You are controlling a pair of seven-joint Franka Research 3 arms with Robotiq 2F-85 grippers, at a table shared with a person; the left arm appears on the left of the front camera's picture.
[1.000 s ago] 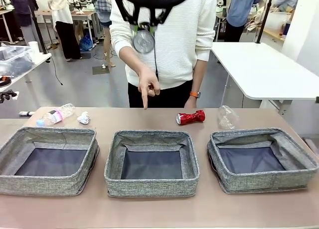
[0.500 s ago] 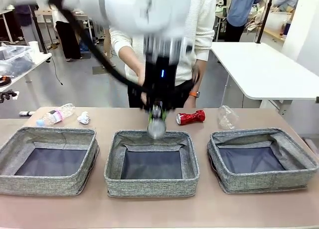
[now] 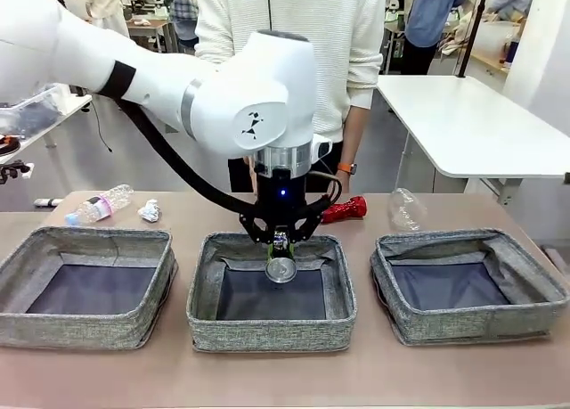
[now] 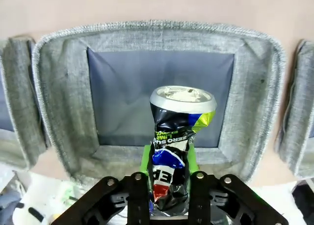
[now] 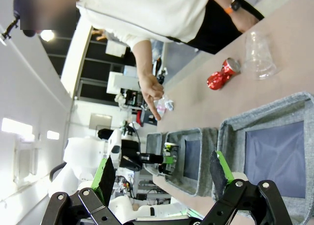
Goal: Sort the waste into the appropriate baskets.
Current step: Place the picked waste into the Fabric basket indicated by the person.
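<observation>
My left gripper (image 3: 280, 246) hangs over the middle basket (image 3: 267, 334), shut on a dented dark printed can (image 3: 284, 270). In the left wrist view the can (image 4: 179, 118) stands between the green pads of the left gripper (image 4: 169, 159), above that basket's dark bottom (image 4: 122, 97). On the far side of the table lie a crushed red can (image 3: 346, 209), a clear plastic cup, a pink-labelled bottle (image 3: 100, 204) and a white paper wad (image 3: 149, 211). My right gripper (image 5: 164, 178) is open and holds nothing.
The left basket (image 3: 89, 241) and right basket (image 3: 472, 325) flank the middle one. A person in a white sweater stands at the far edge, one hand (image 3: 342, 183) near the red can. In the right wrist view the person's other hand (image 5: 152, 95) points down.
My left arm has swung down into view and brought the can over the middle basket. The person's pointing hand is now behind the arm.
</observation>
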